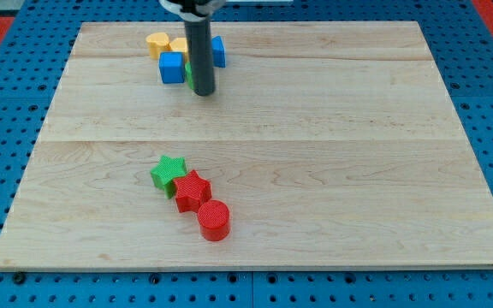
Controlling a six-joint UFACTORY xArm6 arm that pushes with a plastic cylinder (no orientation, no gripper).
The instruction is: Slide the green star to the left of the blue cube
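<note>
One green star [168, 173] lies toward the board's bottom edge, well apart from my tip [204, 91], a bare rod grasping nothing, just beside the blue cube [172, 68] near the top edge.

A single camera looks steeply down from the near side, framing the whole wooden board [315, 128].

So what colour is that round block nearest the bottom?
Red: the red cylinder, beside the red star, clearest in the camera view.

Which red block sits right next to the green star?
The red star. It touches the green star on its lower right. The red cylinder lies beyond it, nearer the view's bottom.
</note>
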